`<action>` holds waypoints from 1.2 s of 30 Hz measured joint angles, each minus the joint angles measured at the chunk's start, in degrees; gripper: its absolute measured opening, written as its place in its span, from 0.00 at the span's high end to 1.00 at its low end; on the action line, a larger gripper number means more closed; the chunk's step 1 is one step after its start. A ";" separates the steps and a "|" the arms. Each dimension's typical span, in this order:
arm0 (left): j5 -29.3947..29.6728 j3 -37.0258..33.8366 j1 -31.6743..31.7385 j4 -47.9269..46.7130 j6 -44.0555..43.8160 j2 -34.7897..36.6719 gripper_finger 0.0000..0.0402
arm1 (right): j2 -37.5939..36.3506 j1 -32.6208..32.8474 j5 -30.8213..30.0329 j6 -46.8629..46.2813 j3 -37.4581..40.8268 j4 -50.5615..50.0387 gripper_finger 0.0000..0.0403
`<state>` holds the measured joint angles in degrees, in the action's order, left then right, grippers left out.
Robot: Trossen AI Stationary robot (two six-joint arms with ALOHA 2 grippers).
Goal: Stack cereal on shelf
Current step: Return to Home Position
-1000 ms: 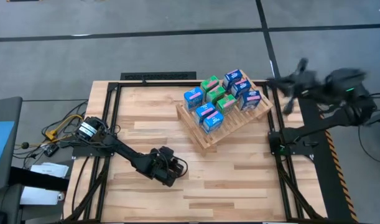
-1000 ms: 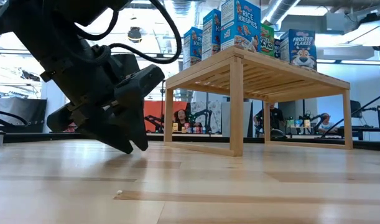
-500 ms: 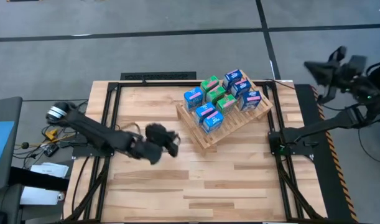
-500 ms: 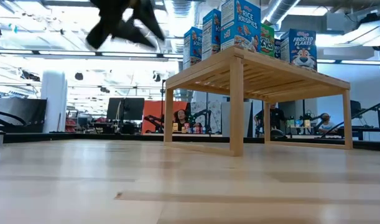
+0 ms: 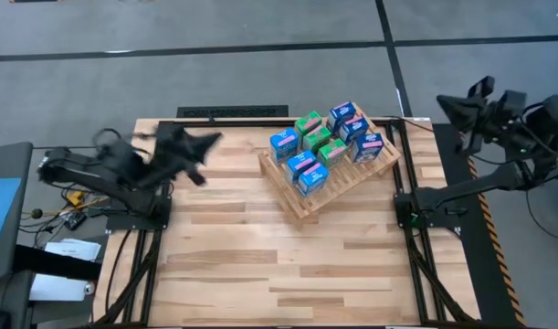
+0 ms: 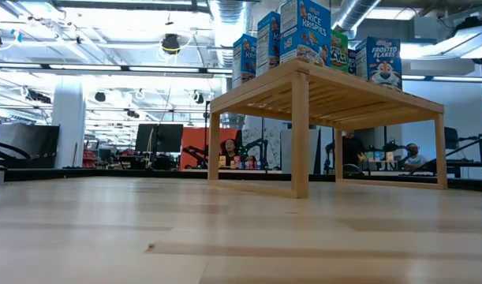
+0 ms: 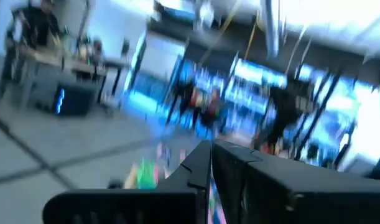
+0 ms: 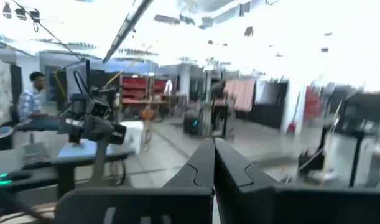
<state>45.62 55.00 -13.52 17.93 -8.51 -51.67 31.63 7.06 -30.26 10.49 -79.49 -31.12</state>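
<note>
Several small cereal boxes (image 5: 326, 142), blue and green, stand upright on their bases in rows on the light-wood slatted rack (image 5: 350, 183), at the table's far right. The low view shows the boxes (image 6: 304, 30) on top of the rack (image 6: 335, 93). My left gripper (image 5: 204, 144) is shut and empty, raised over the table's far left part, well left of the rack; its fingers meet in the left wrist view (image 7: 210, 152). My right gripper (image 5: 448, 102) is shut and empty, held high beyond the table's right edge (image 8: 213, 148).
The plank tabletop (image 5: 260, 247) lies bare in front of and left of the rack. Black frame rails run along the table's left and right sides (image 5: 415, 256). Cables and gear lie off the left edge (image 5: 68, 196). People sit in the room behind (image 6: 347, 150).
My left gripper has risen from just above the tabletop near the middle and swung up and back toward the far left edge, leaving the low view. My right gripper has drawn away from the rack's far right corner to beyond the table's right edge. The boxes have stayed put.
</note>
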 joint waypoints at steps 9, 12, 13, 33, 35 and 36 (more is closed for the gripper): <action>-0.20 5.83 1.31 -4.97 5.76 8.82 1.00 | 3.94 -0.01 0.09 4.85 -9.89 -3.04 0.96; -0.18 5.55 1.31 -9.83 5.96 9.47 1.00 | 3.06 -0.01 0.46 2.69 -9.18 -12.01 0.96; -0.02 5.22 1.31 -11.07 5.89 9.57 1.00 | 2.50 -0.01 0.44 1.27 -8.90 -15.04 0.96; 5.14 -7.98 -0.64 6.98 5.16 20.27 1.00 | -13.62 -0.05 -1.02 -6.70 5.38 5.09 0.97; 4.56 -5.80 -0.64 7.00 6.84 20.15 1.00 | -12.43 0.10 -0.86 -4.23 2.65 5.15 0.97; 4.55 -4.84 -0.64 6.93 7.48 19.94 1.00 | -11.57 0.31 -0.86 -3.22 1.26 5.20 0.97</action>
<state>50.17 50.17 -14.15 24.87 -1.03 -31.73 20.06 7.36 -31.12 7.27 -78.23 -25.92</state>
